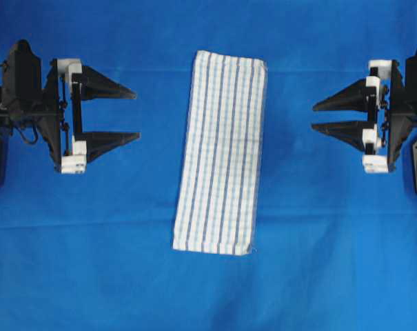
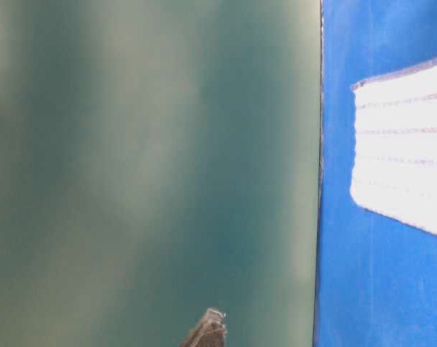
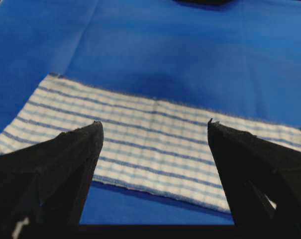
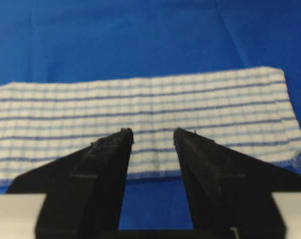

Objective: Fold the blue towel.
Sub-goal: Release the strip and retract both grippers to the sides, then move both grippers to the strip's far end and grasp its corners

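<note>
The blue towel (image 1: 222, 153), a white cloth with thin blue stripes, lies flat as a long narrow rectangle in the middle of the blue table covering (image 1: 125, 276). It also shows in the left wrist view (image 3: 155, 139), the right wrist view (image 4: 140, 114) and the table-level view (image 2: 406, 152). My left gripper (image 1: 137, 114) hovers open to the towel's left, apart from it, nothing between its fingers. To the right of the towel my right gripper (image 1: 313, 117) stands open, jaws narrower, also empty and clear of the cloth.
The blue covering spreads across the whole table with faint creases. A blurred dark green surface (image 2: 146, 166) fills most of the table-level view. Both arm bodies sit at the left (image 1: 22, 89) and right (image 1: 408, 103) edges.
</note>
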You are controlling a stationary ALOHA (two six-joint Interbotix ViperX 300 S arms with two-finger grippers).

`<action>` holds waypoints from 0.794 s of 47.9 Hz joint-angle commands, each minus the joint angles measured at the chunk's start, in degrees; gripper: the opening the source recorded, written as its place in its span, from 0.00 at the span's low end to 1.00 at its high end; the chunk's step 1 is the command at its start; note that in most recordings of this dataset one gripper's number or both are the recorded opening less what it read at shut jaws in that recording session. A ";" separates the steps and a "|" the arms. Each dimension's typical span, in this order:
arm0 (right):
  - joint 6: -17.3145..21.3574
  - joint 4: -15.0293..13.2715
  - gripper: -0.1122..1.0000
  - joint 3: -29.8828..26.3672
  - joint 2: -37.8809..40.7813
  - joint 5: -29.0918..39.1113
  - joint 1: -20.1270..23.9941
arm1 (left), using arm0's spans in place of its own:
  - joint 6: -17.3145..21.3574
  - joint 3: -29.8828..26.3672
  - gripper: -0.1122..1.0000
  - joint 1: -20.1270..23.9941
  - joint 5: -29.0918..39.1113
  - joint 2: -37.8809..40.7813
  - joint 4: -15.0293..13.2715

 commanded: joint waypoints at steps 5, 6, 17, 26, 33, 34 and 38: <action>0.09 0.09 0.52 -0.70 0.18 -0.88 0.09 | 0.00 -0.18 0.82 0.18 -0.79 0.09 -0.18; 0.09 0.18 0.52 -0.70 0.18 -0.88 0.09 | 0.00 -0.09 0.82 0.18 -0.79 0.09 -0.18; 0.09 0.35 0.52 -1.05 0.35 -0.88 -0.18 | 0.00 -0.53 0.82 0.18 -0.79 0.09 -0.18; 0.09 1.23 0.56 -3.52 3.52 -0.88 -4.31 | 1.58 -4.22 0.82 1.67 -0.62 3.60 -0.18; -0.18 1.23 0.62 -5.63 9.40 -0.88 -9.40 | 4.13 -9.40 0.82 6.33 1.49 10.20 -0.18; -0.44 1.23 0.63 -6.24 10.99 -0.79 -10.46 | 4.48 -10.20 0.82 6.94 1.85 11.25 -0.18; -0.97 1.05 0.65 -8.00 15.12 -0.79 -12.92 | 5.89 -13.62 0.83 9.67 3.25 16.00 -0.18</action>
